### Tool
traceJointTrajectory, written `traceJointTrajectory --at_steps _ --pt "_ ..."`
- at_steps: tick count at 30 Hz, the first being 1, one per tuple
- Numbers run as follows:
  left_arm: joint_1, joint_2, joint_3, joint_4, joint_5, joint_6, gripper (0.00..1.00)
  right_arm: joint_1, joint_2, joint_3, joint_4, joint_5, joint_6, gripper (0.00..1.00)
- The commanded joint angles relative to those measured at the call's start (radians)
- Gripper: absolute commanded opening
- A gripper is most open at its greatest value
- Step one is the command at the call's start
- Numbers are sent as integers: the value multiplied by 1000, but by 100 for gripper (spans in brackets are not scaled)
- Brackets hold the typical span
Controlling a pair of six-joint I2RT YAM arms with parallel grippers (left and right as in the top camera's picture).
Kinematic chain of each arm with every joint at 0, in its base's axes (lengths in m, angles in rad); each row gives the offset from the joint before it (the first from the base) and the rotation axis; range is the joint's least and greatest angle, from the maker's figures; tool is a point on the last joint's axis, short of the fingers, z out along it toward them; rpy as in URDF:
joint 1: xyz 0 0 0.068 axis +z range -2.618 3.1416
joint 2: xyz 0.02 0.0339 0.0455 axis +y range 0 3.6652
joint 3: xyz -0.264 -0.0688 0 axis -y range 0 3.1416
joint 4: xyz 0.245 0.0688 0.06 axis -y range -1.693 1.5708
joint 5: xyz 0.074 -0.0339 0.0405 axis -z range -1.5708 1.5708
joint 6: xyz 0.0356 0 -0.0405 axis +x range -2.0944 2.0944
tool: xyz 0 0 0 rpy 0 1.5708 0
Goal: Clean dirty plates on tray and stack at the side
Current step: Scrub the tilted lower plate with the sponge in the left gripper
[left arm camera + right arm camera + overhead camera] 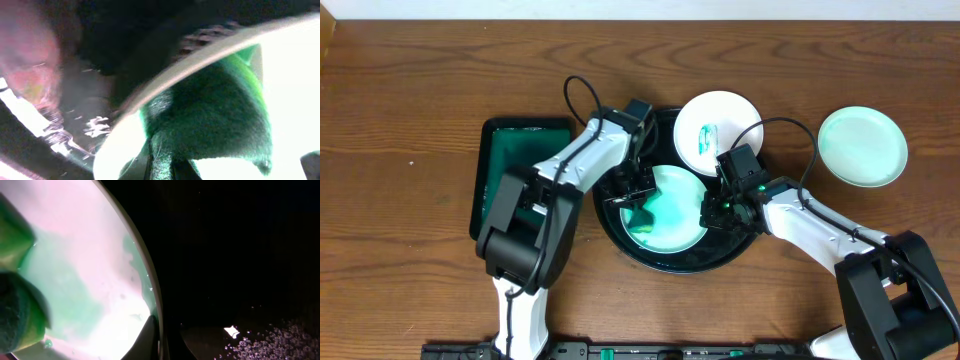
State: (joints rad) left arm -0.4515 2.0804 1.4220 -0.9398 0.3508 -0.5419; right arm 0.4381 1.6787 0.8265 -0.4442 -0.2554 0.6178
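On the wooden counter, the black tray carries a smeared mint plate. The left pincer grasps a green sponge on it; the right pincer clenches its rim, shown by the right wrist view.

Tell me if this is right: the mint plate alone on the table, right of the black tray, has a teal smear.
Not right. In the overhead view that mint plate, right of the black tray, looks clean, with no teal smear.
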Motion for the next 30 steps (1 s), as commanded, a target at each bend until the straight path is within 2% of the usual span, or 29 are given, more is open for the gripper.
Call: traceJointTrajectory --at_steps 1,7,25,28,30 --pt "-36 121 -32 153 182 74 7 6 40 -28 -19 86 -5 1" --pt "-87 121 -32 225 320 73 7 6 40 -28 -19 86 -6 1" --pt "-183 121 -32 293 509 64 7 6 40 -28 -20 86 -5 1" --pt "-182 121 -32 280 513 72 7 6 40 -28 -20 85 -6 1" --pt "-179 121 -32 240 457 74 7 6 40 -28 -21 85 -5 1"
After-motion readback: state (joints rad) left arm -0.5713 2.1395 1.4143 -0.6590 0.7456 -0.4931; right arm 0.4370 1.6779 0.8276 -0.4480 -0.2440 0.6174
